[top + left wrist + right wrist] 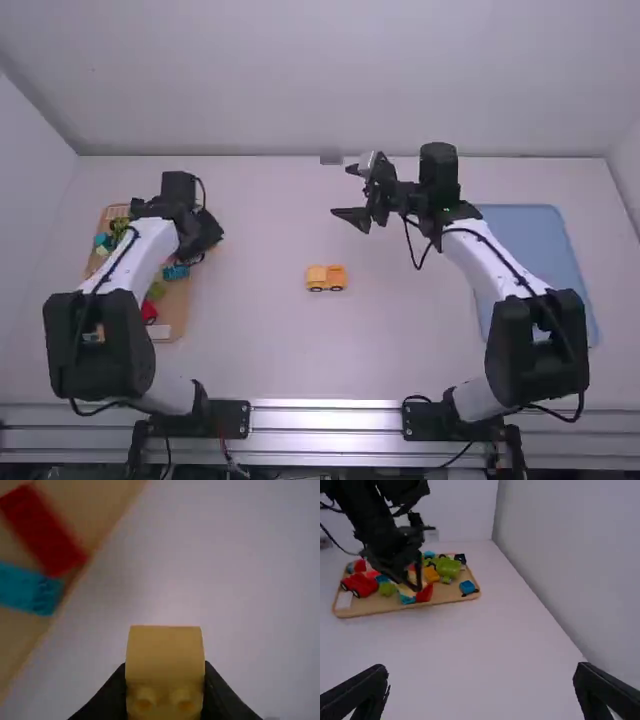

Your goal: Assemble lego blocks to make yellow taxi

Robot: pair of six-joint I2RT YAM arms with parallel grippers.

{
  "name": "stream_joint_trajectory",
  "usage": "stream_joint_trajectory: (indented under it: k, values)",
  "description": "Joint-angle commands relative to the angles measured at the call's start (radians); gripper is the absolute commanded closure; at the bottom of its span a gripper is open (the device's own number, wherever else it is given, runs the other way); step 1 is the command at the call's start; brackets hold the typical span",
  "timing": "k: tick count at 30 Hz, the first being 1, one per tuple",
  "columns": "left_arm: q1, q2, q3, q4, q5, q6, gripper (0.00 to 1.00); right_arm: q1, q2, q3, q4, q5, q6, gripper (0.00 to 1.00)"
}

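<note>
High view: The partly built yellow-orange toy vehicle with dark wheels (pixel 326 277), presumably the taxi, stands near the middle of the white table (pixel 270 350). Risk: downward pressure off-centre may roll or tip it, since neither tool braces it. The left arm extends away from its base; the left tool (pixel 208 238) is at the right edge of the light wooden tray (pixel 172 325). The right arm bends toward the middle, its right tool (pixel 343 190) pointing left, beyond the vehicle. Uncoordinated approaches by both arms could cause a collision there.

Left wrist view: The left tool holds a yellow plastic block with studs (pixel 165 655) between its fingers. Risk: uneven side pressure may cause slip or rotation, leaving the studs misaligned at assembly. Insufficient lift may catch the red plastic block (pixel 42 530) or the blue plastic block (pixel 30 590) on the tray.

Right wrist view: The right tool is wide and empty, fingers well apart. Closing off-centre on the vehicle could push it aside.
</note>
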Motion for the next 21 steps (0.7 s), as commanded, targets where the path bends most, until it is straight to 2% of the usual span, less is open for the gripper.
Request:
stream_joint_trajectory:
  k: [1, 4, 5, 7, 9, 10, 11, 13, 16, 21]
  values:
    - [-0.091, -0.021, 0.007, 0.03, 0.042, 0.149, 0.75, -0.039, -0.071, 0.009, -0.037, -0.05, 0.058, 0.01]
    - [-0.184, -0.021, 0.007, 0.087, 0.048, 0.21, 0.78, -0.1, -0.156, 0.008, -0.205, -0.074, -0.054, 0.01]
    - [-0.203, -0.02, 0.007, 0.099, 0.048, 0.218, 0.83, -0.113, -0.178, 0.007, -0.249, -0.069, -0.084, 0.01]
    - [-0.252, -0.02, 0.007, 0.132, 0.053, 0.235, 0.98, -0.151, -0.27, -0.026, -0.332, -0.017, -0.124, 0.02]
    - [-0.283, -0.02, 0.007, 0.151, 0.054, 0.24, 0.98, -0.168, -0.36, -0.08, -0.34, 0.058, -0.092, 0.01]
    - [-0.302, -0.02, 0.007, 0.163, 0.055, 0.245, 0.98, -0.179, -0.433, -0.131, -0.315, 0.123, -0.031, 0.01]
    - [-0.305, -0.02, 0.007, 0.164, 0.054, 0.249, 0.98, -0.18, -0.443, -0.138, -0.31, 0.131, -0.021, 0.01]
    - [-0.351, -0.02, 0.007, 0.192, 0.079, 0.298, 0.98, -0.197, -0.589, -0.264, -0.204, 0.24, 0.134, 0.01]
    - [-0.404, -0.003, 0.019, 0.227, 0.106, 0.373, 0.95, -0.216, -0.741, -0.402, -0.102, 0.309, 0.259, 0.01]
    - [-0.521, 0.097, 0.179, 0.122, 0.042, 0.488, 0.94, -0.254, -0.984, -0.583, -0.024, 0.367, 0.399, 0.01]
